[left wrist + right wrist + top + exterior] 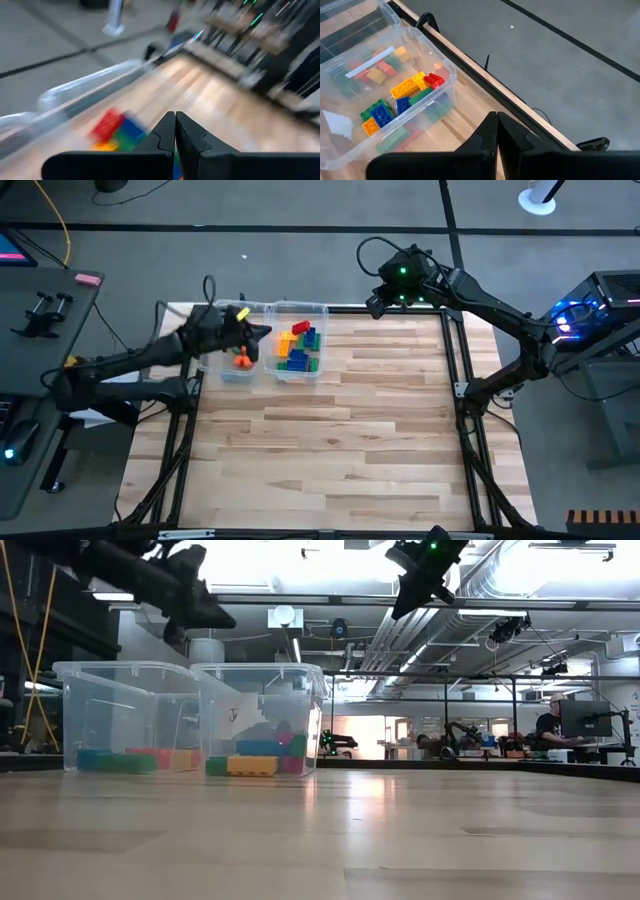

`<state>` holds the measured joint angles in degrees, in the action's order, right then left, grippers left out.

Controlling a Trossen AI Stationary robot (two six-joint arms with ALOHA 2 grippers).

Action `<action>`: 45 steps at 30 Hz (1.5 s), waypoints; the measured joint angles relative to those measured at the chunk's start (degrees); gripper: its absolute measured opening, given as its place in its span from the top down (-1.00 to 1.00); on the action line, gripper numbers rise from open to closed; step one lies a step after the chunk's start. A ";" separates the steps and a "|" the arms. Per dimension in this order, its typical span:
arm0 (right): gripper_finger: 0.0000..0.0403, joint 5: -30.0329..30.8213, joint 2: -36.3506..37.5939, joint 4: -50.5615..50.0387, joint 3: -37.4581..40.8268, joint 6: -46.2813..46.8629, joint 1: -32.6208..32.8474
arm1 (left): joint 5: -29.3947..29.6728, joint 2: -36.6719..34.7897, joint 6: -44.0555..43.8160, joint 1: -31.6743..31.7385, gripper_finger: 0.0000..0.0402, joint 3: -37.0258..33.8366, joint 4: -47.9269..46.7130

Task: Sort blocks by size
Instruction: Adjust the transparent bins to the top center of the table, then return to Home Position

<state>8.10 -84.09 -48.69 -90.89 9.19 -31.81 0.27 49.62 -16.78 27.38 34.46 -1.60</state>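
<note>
The blocks point(297, 348) all sit inside two clear bins at the far left of the worktop point(330, 440); none lie loose on the wood. The right-hand bin point(322, 310) holds a mixed heap of red, orange, yellow, green and blue pieces. The left-hand bin point(228, 376) shows an orange block point(242, 360) and, from table height, a low row of green, red and yellow bricks along its floor.

The left gripper point(262, 332) hangs above the left bin, jaws together and empty, tip aimed right toward the mixed heap. The blocks lie just right of and below it. It is clearly the nearer arm.

The right gripper point(372, 308) waits over the far edge of the worktop, right of both bins, jaws likewise closed on nothing. Its wrist view looks down on the heap: an orange long brick point(403, 88) lies at a slant beside a red block point(434, 79), with blue and green pieces crowded against them.

Obstacles, as I judge: the bin walls, and the tight packing of the heap. Jaws must part before any descent.
</note>
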 joint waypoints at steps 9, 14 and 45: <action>1.00 -0.02 0.00 -0.52 0.01 0.96 0.07 | -0.70 10.51 4.46 11.54 1.00 17.65 -40.41; 1.00 -0.07 0.00 -0.72 0.00 0.83 0.07 | -2.52 19.95 3.12 12.35 1.00 17.65 -44.79; 1.00 -1.22 0.00 -4.73 0.02 -2.16 0.11 | -8.70 41.62 5.27 4.85 1.00 32.46 -19.52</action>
<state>6.87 -84.09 -53.43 -90.87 7.03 -31.70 -8.44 91.24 -11.51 32.23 66.93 -21.11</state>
